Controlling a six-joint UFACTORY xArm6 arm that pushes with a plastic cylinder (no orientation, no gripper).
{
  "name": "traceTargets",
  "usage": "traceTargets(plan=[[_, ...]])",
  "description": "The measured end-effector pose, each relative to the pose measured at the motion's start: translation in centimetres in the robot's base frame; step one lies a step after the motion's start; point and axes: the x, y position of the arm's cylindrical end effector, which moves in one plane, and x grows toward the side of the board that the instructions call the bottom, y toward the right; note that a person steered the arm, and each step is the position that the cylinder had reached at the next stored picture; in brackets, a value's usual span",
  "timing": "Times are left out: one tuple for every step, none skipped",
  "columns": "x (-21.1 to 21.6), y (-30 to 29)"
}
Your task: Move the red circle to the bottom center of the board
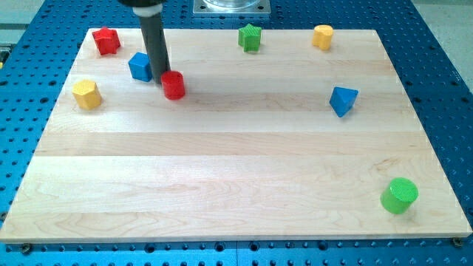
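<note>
The red circle [174, 86], a short red cylinder, stands on the wooden board [236, 177] in its upper left part. My tip [160, 76] touches the board just at the cylinder's upper left side, between it and the blue cube [140, 66]. The rod rises from there to the view's top and covers part of the blue cube's right edge.
A red star block [106, 41] sits at the top left, a yellow hexagonal block [86, 94] at the left edge. A green star block [250, 37] and a yellow heart block sit at the top. A blue block [343, 100] lies right; a green cylinder [399, 195] bottom right.
</note>
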Motion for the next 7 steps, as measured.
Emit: traceTargets(plan=[[7.2,6.0],[12.4,7.4],[6.3,9.8],[11.1,13.1],[15.4,9.2],[15.5,7.3],[15.7,7.1]])
